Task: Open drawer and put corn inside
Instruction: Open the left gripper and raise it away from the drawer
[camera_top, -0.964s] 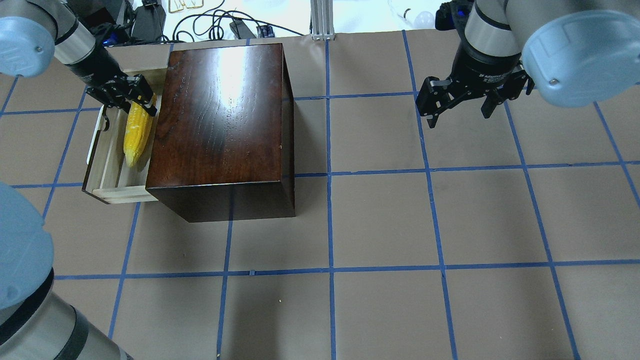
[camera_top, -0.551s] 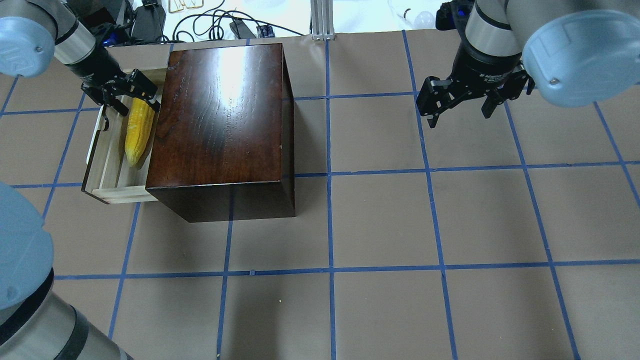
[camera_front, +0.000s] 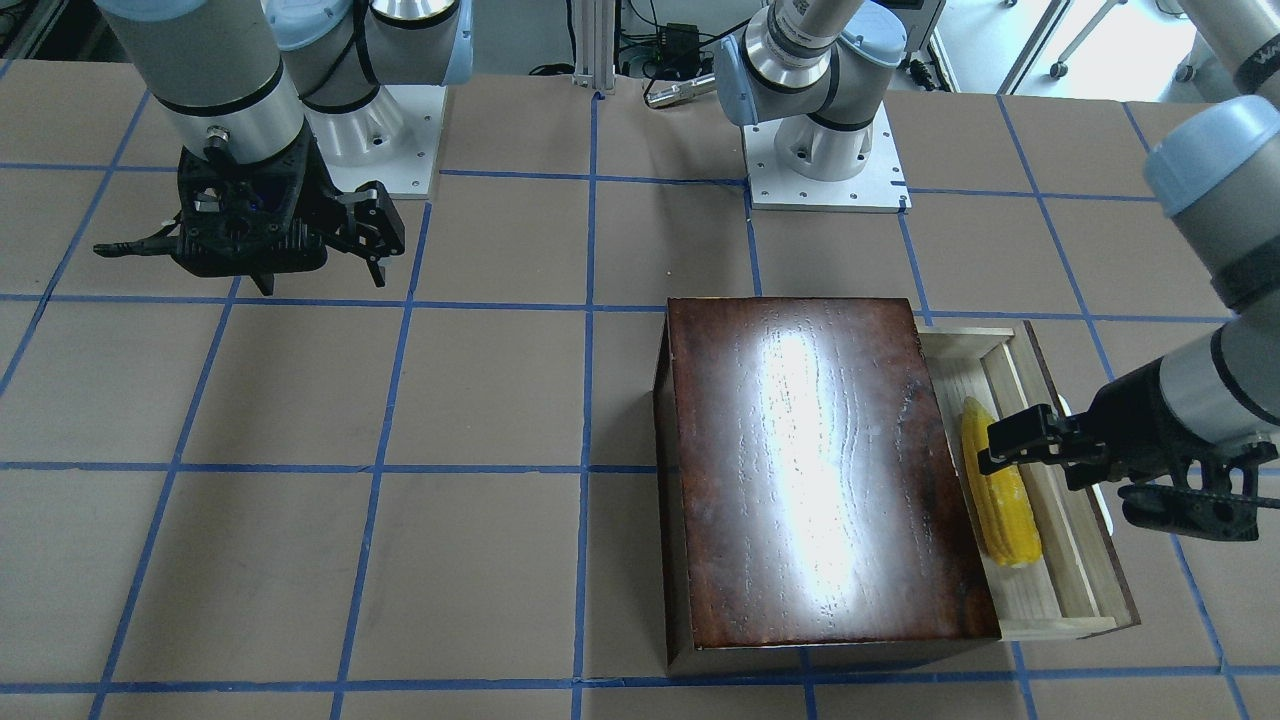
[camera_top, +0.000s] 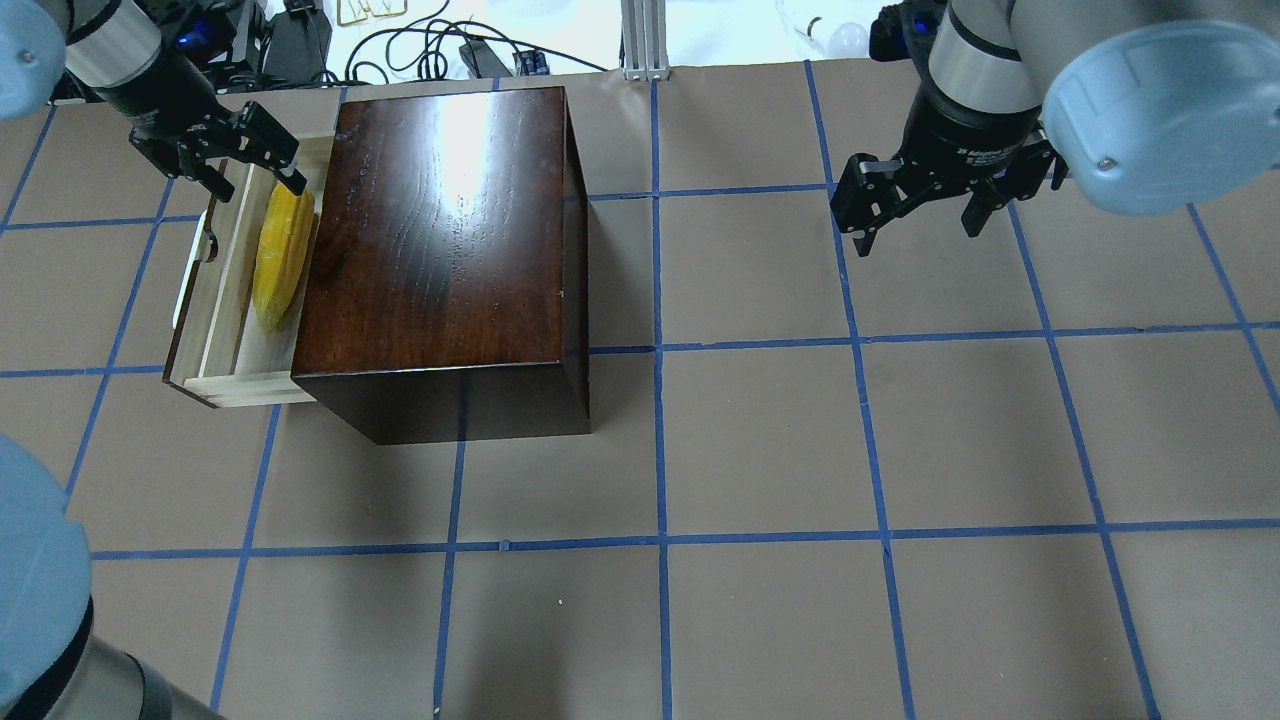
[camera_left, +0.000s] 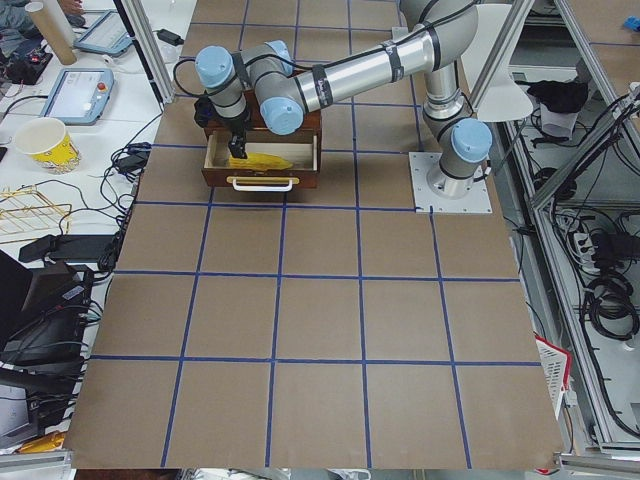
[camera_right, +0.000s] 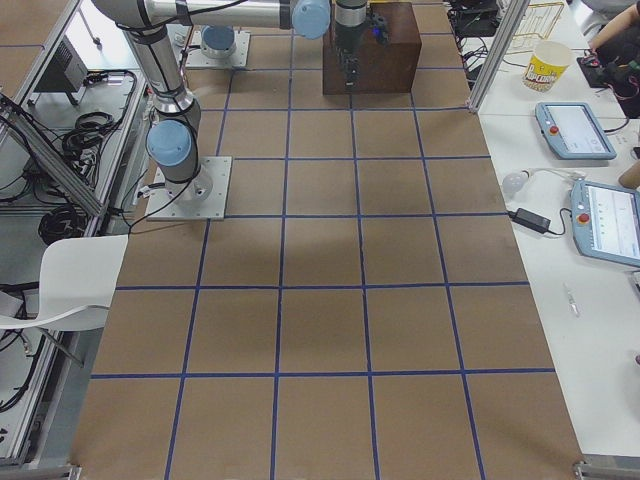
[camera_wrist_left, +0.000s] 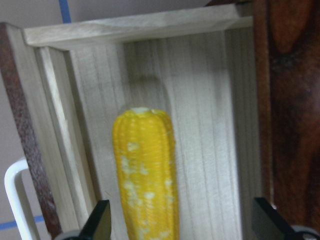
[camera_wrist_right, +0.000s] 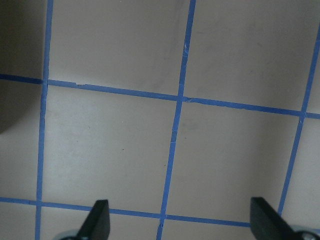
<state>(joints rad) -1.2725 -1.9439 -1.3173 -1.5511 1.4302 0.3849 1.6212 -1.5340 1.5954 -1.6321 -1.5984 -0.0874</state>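
Observation:
The yellow corn (camera_top: 280, 260) lies lengthwise in the pulled-out pale wood drawer (camera_top: 225, 345), close beside the dark brown box (camera_top: 440, 230). The corn also shows in the front view (camera_front: 1005, 500) and the left wrist view (camera_wrist_left: 147, 175). The drawer's white handle (camera_top: 185, 290) is on its outer front. My left gripper (camera_top: 257, 188) is open and empty, above the corn's blunt far end, not touching it. My right gripper (camera_top: 920, 235) is open and empty, over bare table far to the right.
The box stands on brown paper with a blue tape grid (camera_top: 660, 350). Cables and gear (camera_top: 420, 50) lie beyond the table's far edge. The right wrist view shows only taped paper (camera_wrist_right: 175, 125).
My left gripper opened wider, let go of the corn and pulled up and back toward the far left. The corn stays lying in the drawer. The right arm has not moved.

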